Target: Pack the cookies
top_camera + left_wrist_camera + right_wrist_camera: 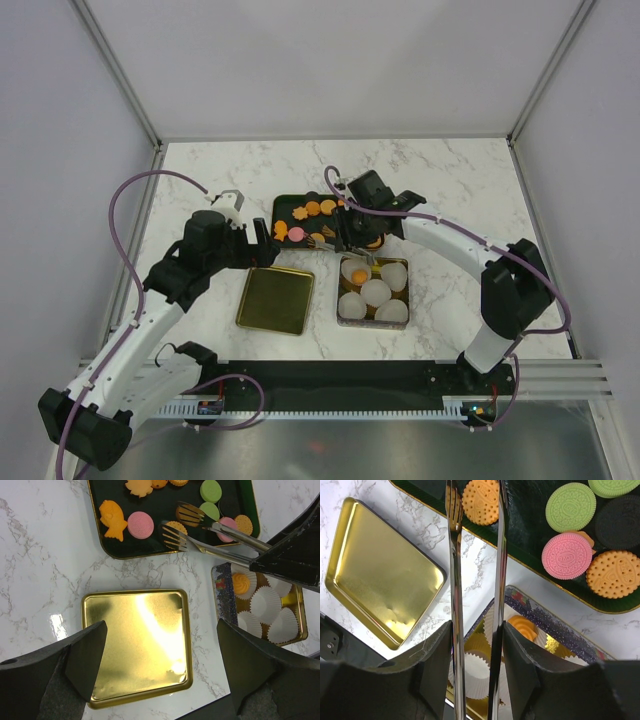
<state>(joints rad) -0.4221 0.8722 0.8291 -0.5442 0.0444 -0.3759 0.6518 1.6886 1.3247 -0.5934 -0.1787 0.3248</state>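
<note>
**Over the far tray, tongs gape around an orange cookie**

Nearest the arms, on the marble table [450, 180], a shallow gold tray [125, 630] lies on the left, bare and shiny. The left gripper [162, 667] hangs above it, fingers spread wide and holding nothing. Just right of it sits a gold box [222, 600] lined with white paper cups [266, 605]. One cup at the box's far left corner holds an orange swirled cookie [240, 583]. The right gripper [477, 650] hangs over this box, its fingers pressed against the two arms of a pair of metal tongs [456, 580] that reach toward the far side. Farther back lies a dark tray [160, 505] carrying the other cookies [140, 525]: round orange, pink and green ones, a dark one and an orange fish. The tongs' forked tips stand apart over the tray's near edge, with a round orange cookie [481, 501] between them. Whether they touch it cannot be told.
</note>
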